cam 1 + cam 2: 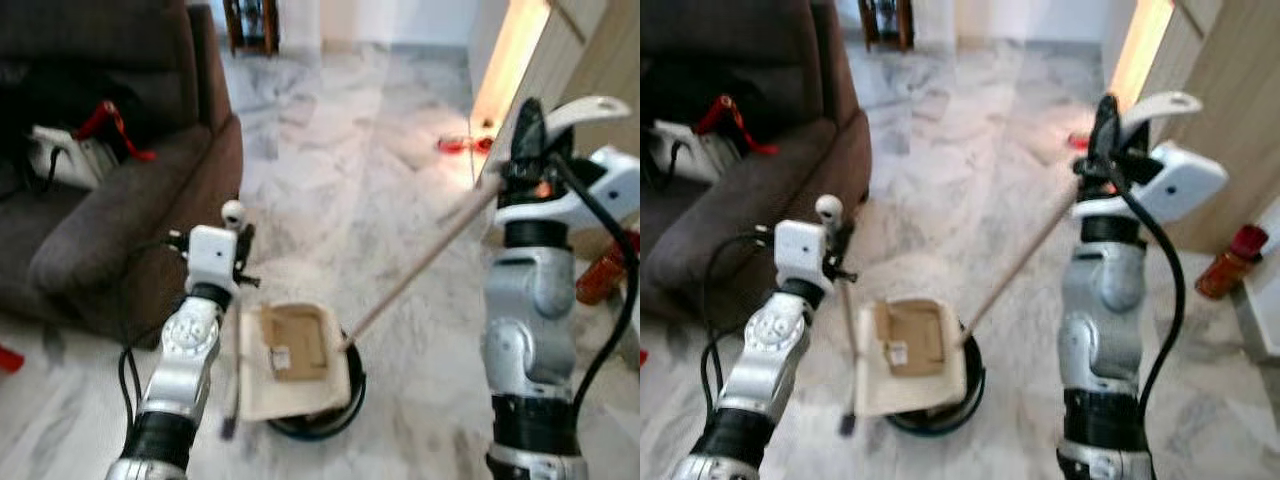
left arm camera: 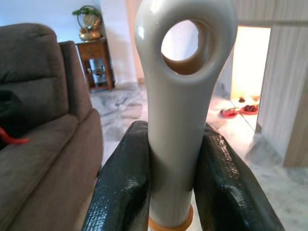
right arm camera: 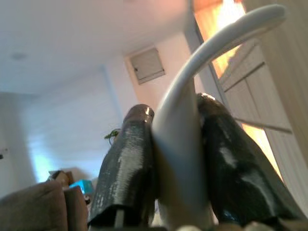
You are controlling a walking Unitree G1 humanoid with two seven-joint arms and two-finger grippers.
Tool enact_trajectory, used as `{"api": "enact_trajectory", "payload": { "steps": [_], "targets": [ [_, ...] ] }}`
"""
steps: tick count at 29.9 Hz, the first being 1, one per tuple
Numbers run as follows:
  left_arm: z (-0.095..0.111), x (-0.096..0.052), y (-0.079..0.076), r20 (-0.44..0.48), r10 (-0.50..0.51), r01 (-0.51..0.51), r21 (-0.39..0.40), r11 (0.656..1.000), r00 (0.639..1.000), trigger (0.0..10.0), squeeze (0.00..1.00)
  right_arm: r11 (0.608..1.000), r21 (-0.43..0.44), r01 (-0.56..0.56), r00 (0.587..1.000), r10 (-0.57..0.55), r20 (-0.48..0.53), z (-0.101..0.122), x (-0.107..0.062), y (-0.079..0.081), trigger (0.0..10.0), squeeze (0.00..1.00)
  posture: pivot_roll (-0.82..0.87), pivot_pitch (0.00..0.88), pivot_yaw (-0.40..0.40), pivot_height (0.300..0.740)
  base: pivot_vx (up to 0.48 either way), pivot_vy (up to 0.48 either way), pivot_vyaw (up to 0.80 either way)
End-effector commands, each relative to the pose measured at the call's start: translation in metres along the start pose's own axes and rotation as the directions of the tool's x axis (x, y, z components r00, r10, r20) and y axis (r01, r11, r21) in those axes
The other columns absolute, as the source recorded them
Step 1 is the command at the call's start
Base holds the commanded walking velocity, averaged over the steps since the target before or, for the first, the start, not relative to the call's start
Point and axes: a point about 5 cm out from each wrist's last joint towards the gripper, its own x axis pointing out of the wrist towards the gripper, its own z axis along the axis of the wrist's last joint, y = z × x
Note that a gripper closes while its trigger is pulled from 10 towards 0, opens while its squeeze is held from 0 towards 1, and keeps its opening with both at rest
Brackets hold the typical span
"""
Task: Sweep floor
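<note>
My left gripper (image 1: pixel 236 238) is shut on the white broom handle (image 2: pixel 185 96), its black fingers (image 2: pixel 122 187) pressed on both sides below the hanging hole. The cream dustpan (image 1: pixel 292 362) hangs low in front of me with a piece of brown cardboard (image 1: pixel 298 342) in it. It overlaps a black round object (image 1: pixel 335 408) on the marble floor. My right gripper (image 1: pixel 530 150) is raised at the right, shut on the dustpan's curved white grip (image 3: pixel 192 96). The dustpan's wooden stick (image 1: pixel 425 262) slants down to its edge.
A dark brown sofa (image 1: pixel 120 190) stands close on the left, with a white bag and red strap (image 1: pixel 75 150) on its seat. A red bottle (image 1: pixel 602 270) and a wooden cabinet (image 1: pixel 600 60) are on the right. Red slippers (image 1: pixel 462 145) lie by the lit doorway. Open marble floor stretches ahead.
</note>
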Motion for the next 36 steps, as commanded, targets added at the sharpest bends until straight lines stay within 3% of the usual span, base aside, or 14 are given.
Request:
{"api": "enact_trajectory", "payload": {
  "steps": [1,9,19,25,32,35,36],
  "targets": [
    [0.007,0.001,0.005,0.037,0.014,-0.013,-0.011,1.0,0.999,10.0,0.0,0.997,0.065,-0.031,0.998,0.027,0.064,0.012,0.006,0.015,10.0,0.0,0.12,0.076,-0.017,0.74,0.368,0.0,0.0],
    [0.005,-0.002,0.007,0.031,0.015,-0.015,-0.005,1.0,0.999,10.0,0.0,0.996,0.068,-0.05,0.996,0.044,0.081,0.017,0.008,0.021,10.0,0.0,0.12,0.078,-0.018,0.74,0.1,0.0,0.0],
    [0.004,-0.003,0.006,0.025,0.009,-0.009,-0.005,1.0,1.0,10.0,0.0,0.996,-0.018,-0.092,0.98,0.094,0.175,0.031,0.011,0.034,10.0,0.0,0.12,0.073,-0.019,0.74,0.0,0.0,0.0],
    [0.005,-0.002,0.006,0.03,0.007,-0.007,-0.004,1.0,1.0,10.0,0.0,0.968,-0.052,-0.244,0.946,0.25,0.208,0.033,-0.002,0.072,10.0,0.0,0.12,0.065,-0.018,0.74,0.0,0.0,0.0],
    [0.005,-0.002,0.005,0.033,0.003,-0.002,-0.006,1.0,0.999,10.0,0.0,0.957,-0.054,-0.286,0.932,0.291,0.216,0.031,-0.007,0.088,10.0,0.0,0.12,0.057,-0.016,0.74,0.0,0.0,0.0],
    [0.006,-0.001,0.005,0.037,-0.003,0.003,0.0,1.0,0.999,10.0,0.0,0.918,-0.108,-0.381,0.88,0.396,0.261,0.037,-0.017,0.113,10.0,0.0,0.12,0.058,-0.016,0.74,0.0,0.0,0.0],
    [0.006,-0.001,0.005,0.037,-0.003,0.003,0.0,1.0,0.999,10.0,0.0,0.918,-0.108,-0.381,0.88,0.396,0.261,0.037,-0.017,0.113,10.0,0.0,0.12,0.058,-0.016,0.74,0.0,0.0,0.0]
  ]
}}
